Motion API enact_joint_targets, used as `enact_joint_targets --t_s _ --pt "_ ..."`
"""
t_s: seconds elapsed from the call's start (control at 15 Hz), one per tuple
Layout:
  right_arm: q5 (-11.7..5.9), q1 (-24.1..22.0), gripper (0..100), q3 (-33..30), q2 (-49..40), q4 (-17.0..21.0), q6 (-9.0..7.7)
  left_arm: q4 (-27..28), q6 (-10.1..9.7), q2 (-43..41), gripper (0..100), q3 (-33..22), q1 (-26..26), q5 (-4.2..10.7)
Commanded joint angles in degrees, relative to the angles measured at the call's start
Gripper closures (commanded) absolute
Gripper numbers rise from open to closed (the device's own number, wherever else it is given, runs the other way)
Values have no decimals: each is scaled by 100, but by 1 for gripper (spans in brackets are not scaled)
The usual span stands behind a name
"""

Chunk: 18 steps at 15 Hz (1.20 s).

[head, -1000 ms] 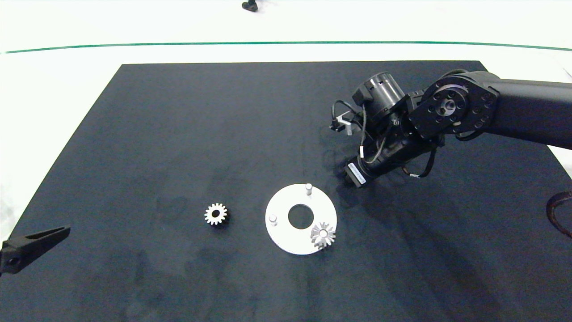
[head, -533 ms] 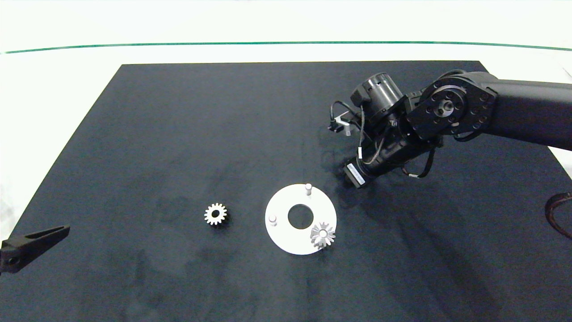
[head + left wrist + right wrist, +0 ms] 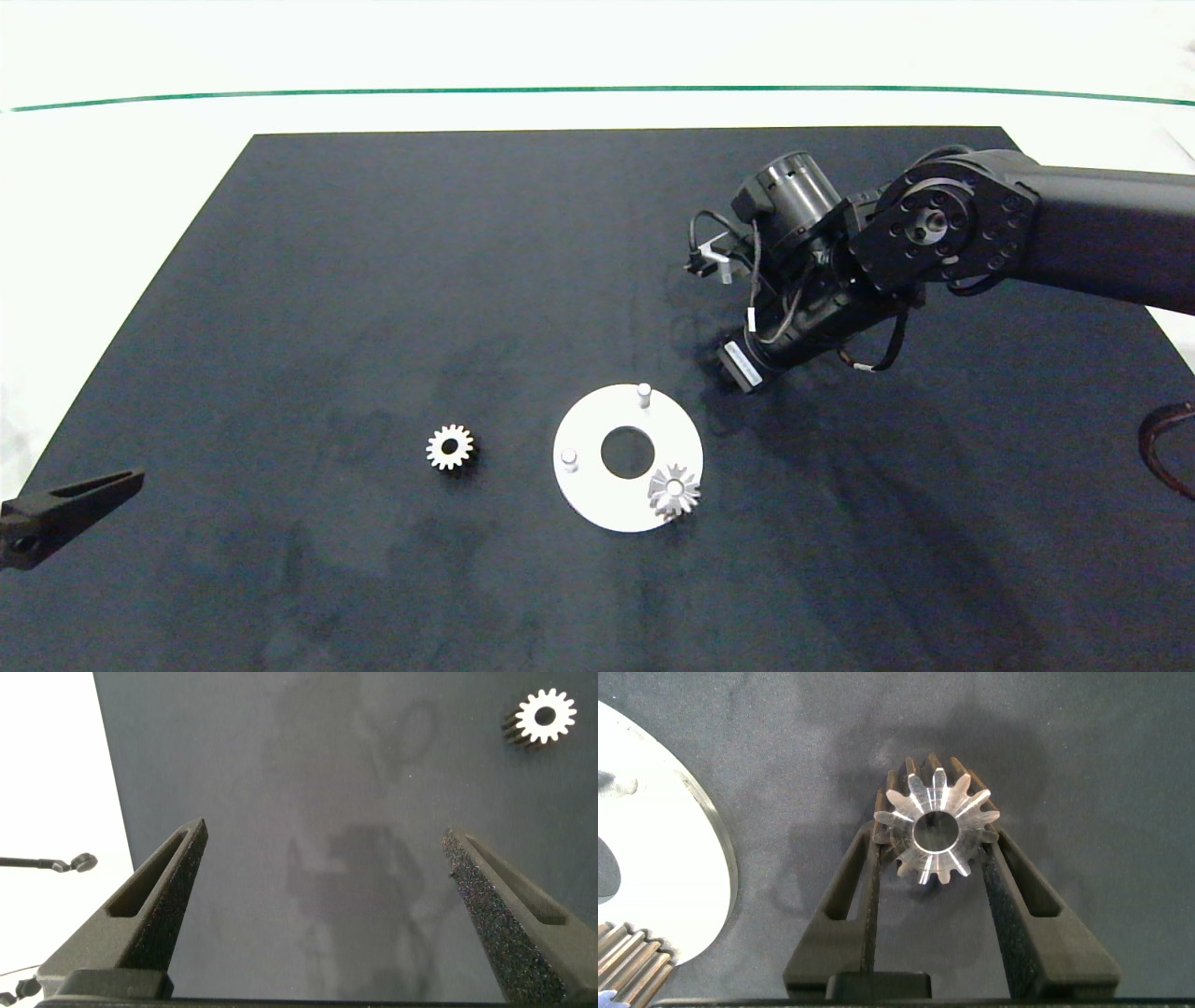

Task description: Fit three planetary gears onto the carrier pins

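Black mat [image 3: 373, 280]; clawed gear [image 3: 937, 833] bore-up.

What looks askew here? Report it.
The gear on the pin at the white disc's near-right rim looks flat rather than tilted, overhanging the edge. The right gripper holds another gear; the loose gear lies flat on the mat.
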Motion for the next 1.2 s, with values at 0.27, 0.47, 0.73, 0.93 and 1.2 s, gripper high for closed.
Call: enact_joint_targets --t_s 0.27,0.47,0.73,0.93,1.2 --pt "9 -21 0 1 52 6 2 14 2 -6 0 5 -7 0" --pt "9 -21 0 1 87 6 2 14 2 -6 0 5 -7 0" --pt "26 -21 0 1 114 6 2 14 19 -6 0 5 -16 0" --pt "26 -21 0 1 351 6 46 14 19 -6 0 14 -16 0" --pt "26 -74 0 1 333 67 54 14 19 11 0 14 -16 0"
